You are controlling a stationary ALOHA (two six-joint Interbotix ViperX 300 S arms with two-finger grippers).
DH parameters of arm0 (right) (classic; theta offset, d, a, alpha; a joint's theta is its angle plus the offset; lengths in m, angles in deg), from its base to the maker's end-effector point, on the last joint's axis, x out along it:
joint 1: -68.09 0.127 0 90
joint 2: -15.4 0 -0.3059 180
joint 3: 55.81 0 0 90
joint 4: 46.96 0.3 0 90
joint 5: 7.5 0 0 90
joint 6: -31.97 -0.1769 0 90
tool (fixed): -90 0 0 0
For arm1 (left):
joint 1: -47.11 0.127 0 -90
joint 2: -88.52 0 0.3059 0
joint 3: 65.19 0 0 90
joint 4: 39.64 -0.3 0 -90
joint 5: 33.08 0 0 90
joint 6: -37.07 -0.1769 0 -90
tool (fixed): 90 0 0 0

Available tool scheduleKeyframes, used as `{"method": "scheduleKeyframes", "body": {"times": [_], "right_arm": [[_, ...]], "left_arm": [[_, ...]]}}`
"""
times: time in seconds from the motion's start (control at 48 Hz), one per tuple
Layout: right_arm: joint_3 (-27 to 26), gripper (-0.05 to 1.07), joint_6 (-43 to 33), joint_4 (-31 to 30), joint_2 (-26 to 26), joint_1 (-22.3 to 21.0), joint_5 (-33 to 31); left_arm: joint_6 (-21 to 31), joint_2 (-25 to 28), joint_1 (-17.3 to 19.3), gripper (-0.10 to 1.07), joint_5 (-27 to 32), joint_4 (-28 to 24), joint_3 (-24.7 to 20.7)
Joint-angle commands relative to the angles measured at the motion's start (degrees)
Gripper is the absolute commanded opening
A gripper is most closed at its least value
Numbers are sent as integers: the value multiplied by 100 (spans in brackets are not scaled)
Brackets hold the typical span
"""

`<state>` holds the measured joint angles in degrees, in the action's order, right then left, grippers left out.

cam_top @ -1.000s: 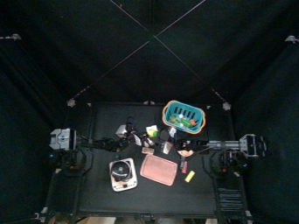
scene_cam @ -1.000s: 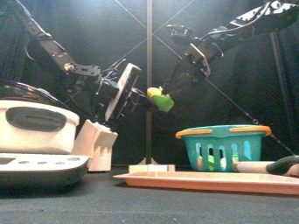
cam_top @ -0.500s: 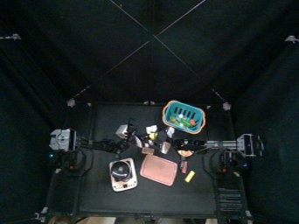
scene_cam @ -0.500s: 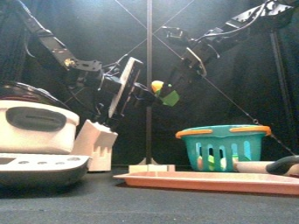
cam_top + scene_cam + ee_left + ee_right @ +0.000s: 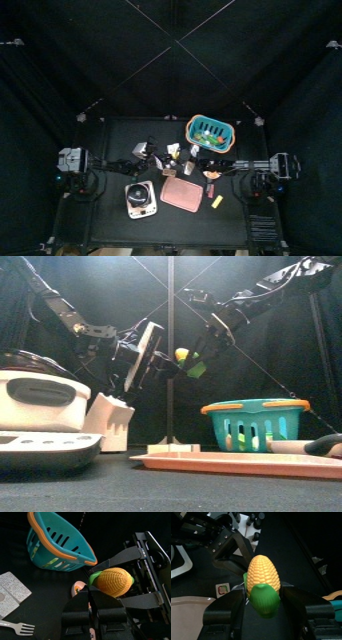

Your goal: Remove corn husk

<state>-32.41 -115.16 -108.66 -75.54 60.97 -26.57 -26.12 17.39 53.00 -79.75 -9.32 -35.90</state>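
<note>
From above, both arms meet over the middle of the black table (image 5: 120, 200), beside the teal basket (image 5: 211, 129); the corn is too small there to make out. A pink tray (image 5: 181, 193) and a white appliance (image 5: 140, 199) lie below them.

The front view shows the yellow cob (image 5: 181, 354) held in the air between the two arms, well above the tray (image 5: 227, 461) and basket (image 5: 254, 421), with the green corn husk (image 5: 197, 368) at its right-hand end. The left gripper (image 5: 158, 359) is shut on a green husk leaf; the right gripper (image 5: 205, 356) is clenched on the husk.

In the left wrist view the rounded yellow tip of the cob (image 5: 113, 581) sits just beyond that gripper's shut jaws, a rim of husk (image 5: 95, 576) showing behind it, and the right arm's black gripper beyond.

In the right wrist view the cob (image 5: 263, 571) stands largely bare, the husk (image 5: 264, 598) bunched at its base and gripped between the right jaws.

Judged from this, the peel is under way: husk mostly slid down but still on. The next move calls for the left gripper to stay shut and pull the husk leaf away, the right holding firm.

No writing or brand can be read anywhere
</note>
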Motion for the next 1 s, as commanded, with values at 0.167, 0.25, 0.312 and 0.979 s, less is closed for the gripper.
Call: {"method": "scheduleKeyframes", "body": {"times": [0.167,0.25,0.312,0.979], "right_arm": [[-70,62,-9,26,141,44,18],[-70,62,-9,18,158,97,18],[-70,62,-9,18,185,123,18],[141,61,-26,35,694,545,0]], "left_arm": [[-9,9,105,29,-26,0,-79],[-9,9,141,29,-26,0,-70],[-9,9,167,29,-26,0,-53],[-9,-167,325,29,-79,0,185]]}}
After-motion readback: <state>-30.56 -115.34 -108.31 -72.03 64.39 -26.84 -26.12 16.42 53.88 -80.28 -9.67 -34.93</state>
